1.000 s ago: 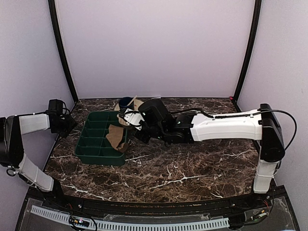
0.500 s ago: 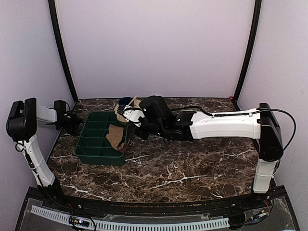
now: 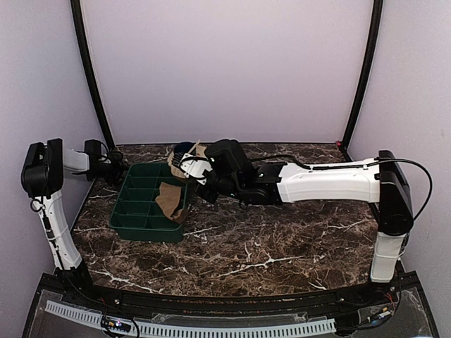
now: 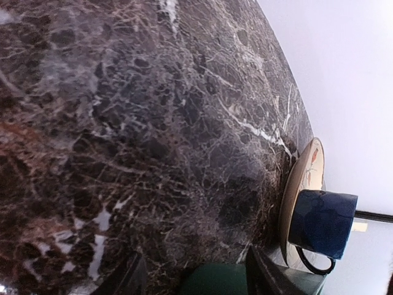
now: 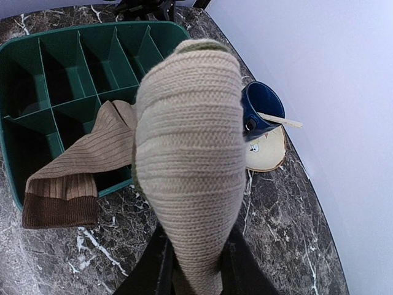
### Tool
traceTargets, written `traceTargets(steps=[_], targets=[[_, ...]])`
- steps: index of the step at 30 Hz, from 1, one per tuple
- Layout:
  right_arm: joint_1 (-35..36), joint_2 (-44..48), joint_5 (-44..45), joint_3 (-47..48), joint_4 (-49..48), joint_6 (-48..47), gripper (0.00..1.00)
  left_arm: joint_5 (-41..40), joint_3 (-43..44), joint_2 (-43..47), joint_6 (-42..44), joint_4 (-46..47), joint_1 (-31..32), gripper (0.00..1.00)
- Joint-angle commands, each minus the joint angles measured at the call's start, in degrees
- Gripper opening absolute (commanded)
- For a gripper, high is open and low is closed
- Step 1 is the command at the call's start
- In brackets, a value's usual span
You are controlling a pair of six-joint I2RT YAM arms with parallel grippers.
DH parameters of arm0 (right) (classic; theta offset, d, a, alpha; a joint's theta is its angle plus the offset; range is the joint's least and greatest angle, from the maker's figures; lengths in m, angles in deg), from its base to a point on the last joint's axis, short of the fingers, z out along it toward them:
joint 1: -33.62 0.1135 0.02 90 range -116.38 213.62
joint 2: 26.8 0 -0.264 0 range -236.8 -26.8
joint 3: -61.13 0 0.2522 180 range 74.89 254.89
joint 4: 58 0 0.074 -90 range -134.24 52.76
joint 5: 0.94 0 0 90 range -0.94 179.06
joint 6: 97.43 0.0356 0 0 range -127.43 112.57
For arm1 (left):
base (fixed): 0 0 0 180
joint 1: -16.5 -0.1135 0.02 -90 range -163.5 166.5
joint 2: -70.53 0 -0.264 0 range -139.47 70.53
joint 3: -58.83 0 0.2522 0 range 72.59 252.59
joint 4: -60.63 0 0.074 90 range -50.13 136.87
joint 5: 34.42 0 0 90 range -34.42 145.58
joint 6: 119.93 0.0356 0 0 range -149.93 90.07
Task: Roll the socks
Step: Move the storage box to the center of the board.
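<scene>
My right gripper (image 5: 193, 270) is shut on a tan-beige sock (image 5: 187, 153), which stands up from the jaws above the table beside the green tray (image 5: 37, 37). In the top view this gripper (image 3: 206, 189) is just right of the tray. The second sock (image 5: 73, 172), ribbed tan with a dark brown-red cuff, lies draped over the tray's right edge (image 3: 169, 201). My left gripper (image 4: 196, 276) is open and empty, low over the marble, with the tray's back left corner between its fingers; in the top view it (image 3: 116, 171) sits at that corner.
The green tray (image 3: 144, 204) has several compartments. A beige saucer (image 5: 269, 152) with a blue cup (image 5: 261, 110) stands behind the tray, also showing in the left wrist view (image 4: 301, 184). The walls are close at the back and left.
My left arm has straightened up and its gripper has moved right, to the tray's back left corner. My right gripper with the sock has shifted slightly towards the back.
</scene>
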Motion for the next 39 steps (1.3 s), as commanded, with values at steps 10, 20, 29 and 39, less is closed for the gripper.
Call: traceTargets(steps=[10,20,29,39], targets=[[-0.47,-0.88,-0.55,2.41,-2.80,-0.26,0.00,6.32,5.76,-2.25,7.67,-4.55,5.70,0.53],[-0.46,-2.01,-1.68,3.59,-2.02,-0.70,0.00,7.37,6.91,-2.43,10.41,-6.95,9.29,0.49],[-0.17,-6.09,-2.39,8.65,0.53,-0.95,0.00,7.31,5.14,-1.71,11.72,-8.85,12.94,0.48],[1.24,-14.35,-1.89,20.10,8.86,0.69,0.00,7.29,0.42,1.76,10.92,-7.70,15.53,0.47]])
